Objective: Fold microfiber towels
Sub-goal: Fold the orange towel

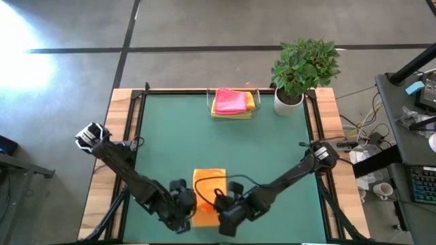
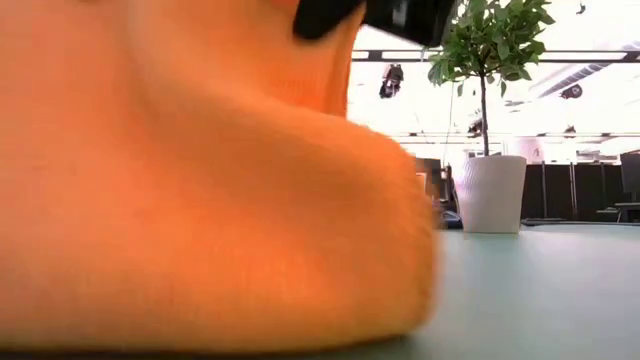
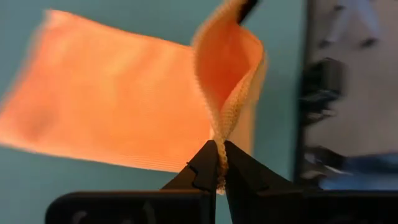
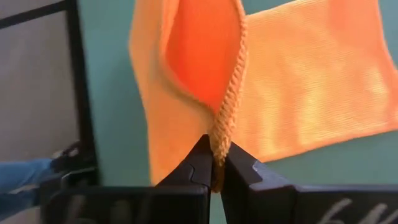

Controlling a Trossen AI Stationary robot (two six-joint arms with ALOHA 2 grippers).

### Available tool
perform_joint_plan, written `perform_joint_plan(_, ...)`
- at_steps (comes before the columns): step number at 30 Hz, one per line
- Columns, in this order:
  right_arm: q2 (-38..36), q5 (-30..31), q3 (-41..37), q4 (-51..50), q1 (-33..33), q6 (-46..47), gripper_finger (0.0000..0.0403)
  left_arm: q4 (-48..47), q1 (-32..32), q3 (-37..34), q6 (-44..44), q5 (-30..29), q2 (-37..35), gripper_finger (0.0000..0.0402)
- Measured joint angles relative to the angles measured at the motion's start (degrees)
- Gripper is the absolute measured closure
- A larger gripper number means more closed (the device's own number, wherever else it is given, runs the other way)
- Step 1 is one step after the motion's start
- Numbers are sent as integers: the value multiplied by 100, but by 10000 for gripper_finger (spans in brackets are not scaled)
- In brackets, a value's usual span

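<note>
orange towel fills low view's left and centre, lying on green mat at bottom centre of high view. left gripper pinches its stitched edge; right gripper pinches its edge likewise. pink towel tops stack at upper centre, plant upper right.

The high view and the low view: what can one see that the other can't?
Only the high view shows both dark arms, the left gripper and right gripper shut on the near edge of the orange microfiber towel, and the folded pink-topped towel stack. Only the low view shows the room's ceiling lights. Both show that orange towel, the white-potted plant and the green table mat.
</note>
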Motion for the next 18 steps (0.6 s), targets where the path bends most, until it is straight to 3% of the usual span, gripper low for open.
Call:
perform_joint_plan(5, 2, 100, -198, -134, -253, -30, 394, -605, 116, -30, -5, -393, -219, 398)
perform_joint_plan(18, 2, 358, -342, -622, -836, -106, 394, -686, 806, -216, 678, -727, -137, 398)
